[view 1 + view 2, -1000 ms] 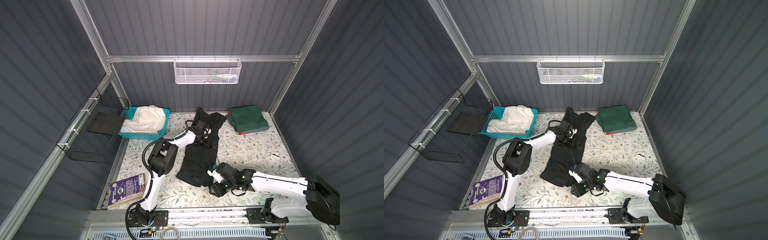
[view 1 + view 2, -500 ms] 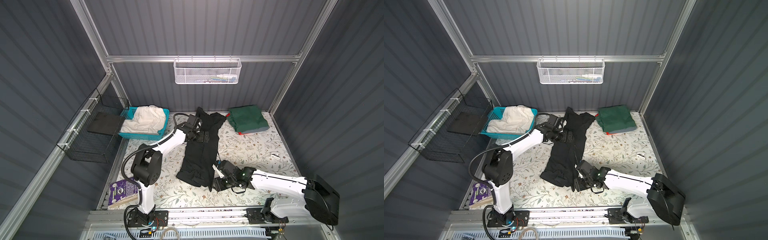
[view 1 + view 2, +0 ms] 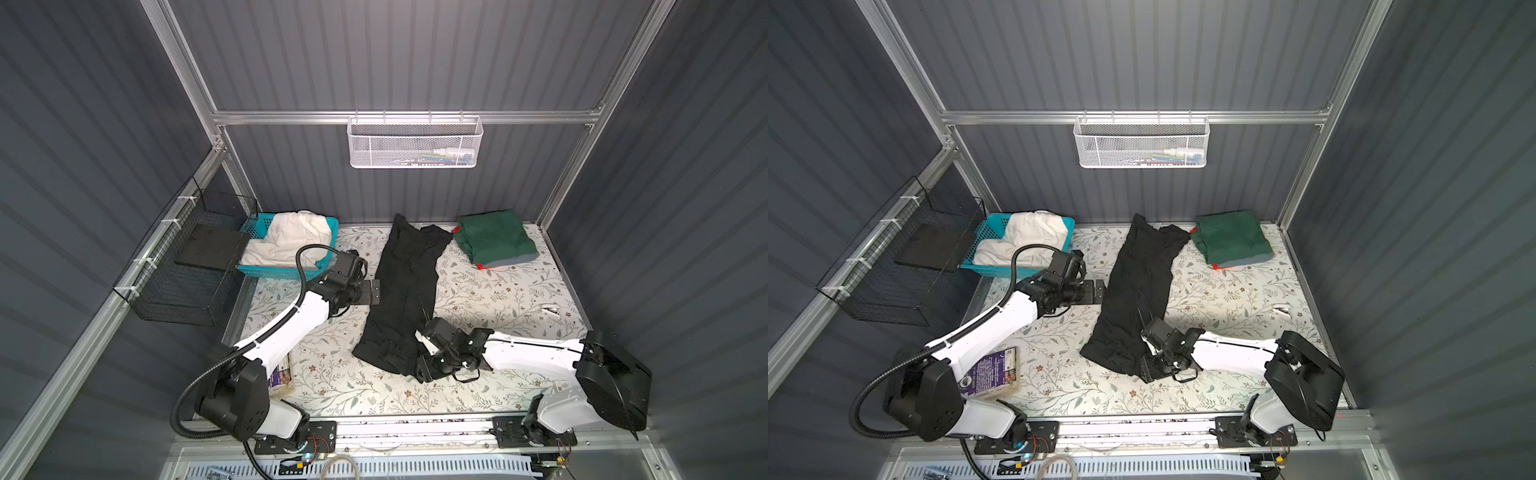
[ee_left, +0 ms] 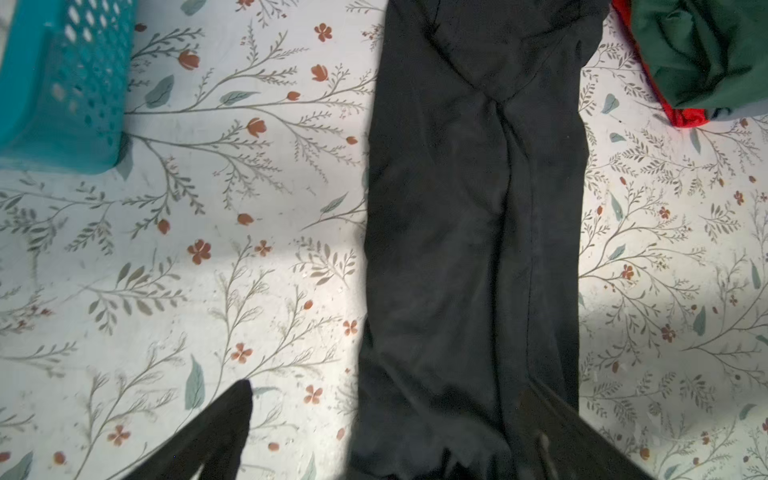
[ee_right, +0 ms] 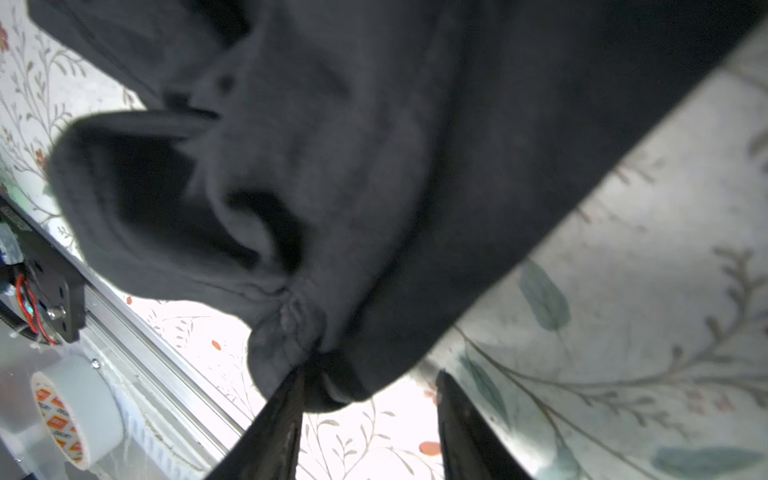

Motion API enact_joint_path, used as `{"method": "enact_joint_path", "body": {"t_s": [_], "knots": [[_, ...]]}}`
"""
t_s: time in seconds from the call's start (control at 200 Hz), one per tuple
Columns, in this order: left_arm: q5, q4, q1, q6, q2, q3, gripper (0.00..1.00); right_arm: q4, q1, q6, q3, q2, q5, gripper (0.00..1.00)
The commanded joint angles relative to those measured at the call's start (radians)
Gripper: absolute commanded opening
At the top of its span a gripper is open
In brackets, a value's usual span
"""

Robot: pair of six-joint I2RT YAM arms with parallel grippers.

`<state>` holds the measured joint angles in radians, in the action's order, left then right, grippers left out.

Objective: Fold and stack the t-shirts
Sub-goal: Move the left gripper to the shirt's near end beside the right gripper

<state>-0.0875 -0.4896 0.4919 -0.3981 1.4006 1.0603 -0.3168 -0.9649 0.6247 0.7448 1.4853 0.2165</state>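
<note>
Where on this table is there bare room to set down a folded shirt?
Widest bare patch: the floral table between the black trousers, the folded green stack and the right wall. A second strip runs along the front edge. Crowded: the back edge, and beside the turquoise basket, where the left pincer hovers.

Both top views look steeply down from high above the front edge and share the whole tabletop [image 3: 498, 291]. The left wrist view looks straight down on the black trousers [image 4: 469, 249] from fairly near; the right wrist view sits almost against them.
</note>
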Motion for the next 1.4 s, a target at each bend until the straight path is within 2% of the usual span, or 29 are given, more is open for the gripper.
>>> {"method": "enact_joint_path", "body": {"t_s": [0.0, 0.11, 0.22, 0.41, 0.585, 0.82, 0.885, 1.035, 1.1, 1.175, 1.396], "knots": [[-0.023, -0.043, -0.019, -0.014, -0.054, -0.050, 1.00, -0.066, -0.008, 0.006, 0.052, 0.058, -0.030, 0.41], [-0.011, -0.050, -0.033, -0.016, -0.082, -0.089, 1.00, -0.163, -0.022, 0.019, 0.104, 0.123, -0.084, 0.34], [0.021, -0.054, -0.041, -0.020, -0.090, -0.108, 1.00, -0.202, -0.039, 0.036, 0.126, 0.139, -0.124, 0.31], [0.080, -0.042, -0.041, -0.036, -0.116, -0.165, 1.00, -0.232, -0.043, 0.078, 0.096, 0.090, -0.180, 0.28], [0.182, -0.015, -0.041, -0.067, -0.140, -0.272, 0.99, -0.230, -0.040, 0.124, 0.050, 0.030, -0.218, 0.18], [0.256, -0.002, -0.040, -0.119, -0.268, -0.426, 0.96, -0.235, -0.019, 0.178, 0.001, -0.033, -0.244, 0.09], [0.270, 0.008, -0.039, -0.141, -0.300, -0.463, 0.94, -0.234, -0.015, 0.185, -0.008, -0.042, -0.243, 0.10], [0.388, 0.141, -0.031, -0.222, -0.352, -0.579, 0.88, -0.230, -0.015, 0.181, -0.005, -0.050, -0.220, 0.14], [0.379, 0.148, -0.014, -0.227, -0.353, -0.601, 0.87, -0.215, -0.015, 0.176, -0.004, -0.062, -0.195, 0.18], [0.376, 0.153, 0.000, -0.224, -0.347, -0.619, 0.86, -0.195, -0.015, 0.173, -0.005, -0.086, -0.166, 0.28], [0.385, 0.233, 0.045, -0.242, -0.330, -0.653, 0.85, -0.186, -0.015, 0.223, -0.007, -0.188, -0.166, 0.37]]}}
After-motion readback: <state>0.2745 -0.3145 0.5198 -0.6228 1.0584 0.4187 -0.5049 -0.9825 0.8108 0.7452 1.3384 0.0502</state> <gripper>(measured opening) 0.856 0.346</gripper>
